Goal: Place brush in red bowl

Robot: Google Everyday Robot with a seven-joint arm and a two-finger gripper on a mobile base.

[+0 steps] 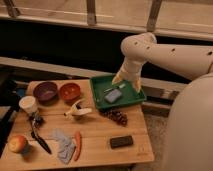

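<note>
The pincer [126, 81] is held above the green tray [129, 96] at the far right of the desk [100, 134], with its fingers set apart and nothing between them. The brush [40, 141] is seen lying flat at the near left of the desk, untouched, its bristle head turned toward the far side and its black handle slanted toward the near edge. The red bowl [70, 92] is found at the far left, just right of the purple bowl [46, 91].

The step in hand is judged to be the reach for the brush, so a long sweep leftward and nearer is called for. The handle is best taken across its width near the middle, with the fingers turned square to its slant, so that the brush is not tipped when lifted.

The spot is crowded. An apple [18, 143] is set just left of the handle, a grey cloth [62, 142] just right, and a white cup [28, 104] just beyond the head. The carrot [77, 145] beside the cloth is not to be mistaken for the brush. The banana [77, 111] and the grapes [116, 116] lie along the way and are better passed over at height
</note>
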